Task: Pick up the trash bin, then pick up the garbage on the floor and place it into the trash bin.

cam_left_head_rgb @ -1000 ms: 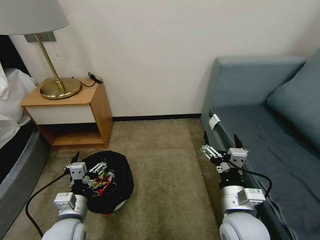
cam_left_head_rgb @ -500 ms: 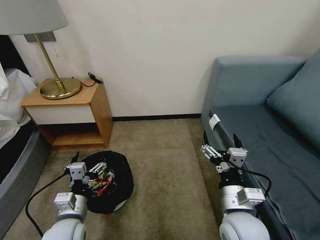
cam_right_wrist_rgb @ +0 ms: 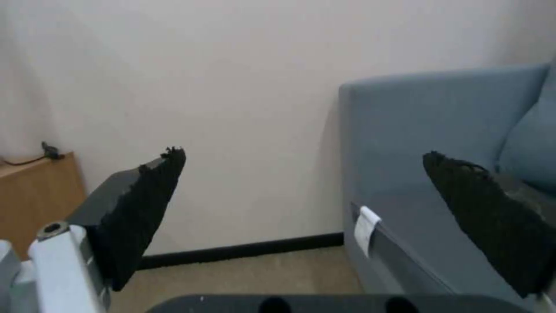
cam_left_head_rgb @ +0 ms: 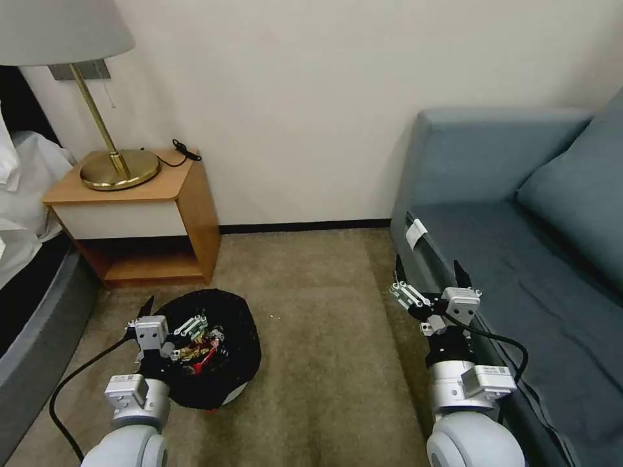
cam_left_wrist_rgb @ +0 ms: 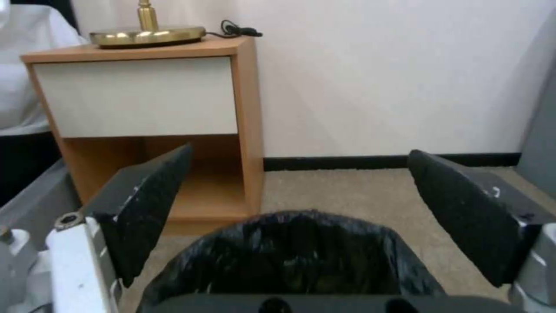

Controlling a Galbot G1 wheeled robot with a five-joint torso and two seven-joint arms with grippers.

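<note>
While the trash bin [cam_left_head_rgb: 224,370] sits on the carpet [cam_left_head_rgb: 324,363] in the lower left of the head view, the left gripper [cam_left_head_rgb: 170,318] hangs over its near rim with both fingers spread apart and nothing between them. Its black bag liner is folded over the rim, and inside lies garbage [cam_left_head_rgb: 201,347]: a red-and-white packet among other small pieces too tangled to sort out. From the left wrist view the bin's black rim [cam_left_wrist_rgb: 295,256] sits low in the frame between the two dark pads [cam_left_wrist_rgb: 147,204], which stand wide and do not touch it.

Toward the lower right of the head view, the right gripper [cam_left_head_rgb: 431,279] is raised beside the front edge of the blue sofa [cam_left_head_rgb: 519,259], released and empty; in the right wrist view its pads [cam_right_wrist_rgb: 145,204] frame bare wall and the sofa arm [cam_right_wrist_rgb: 440,126].

Behind the bin, in the left middle of the head view, stands a wooden nightstand [cam_left_head_rgb: 139,220] carrying a brass lamp [cam_left_head_rgb: 117,168] and a black cable [cam_left_head_rgb: 185,152].
</note>
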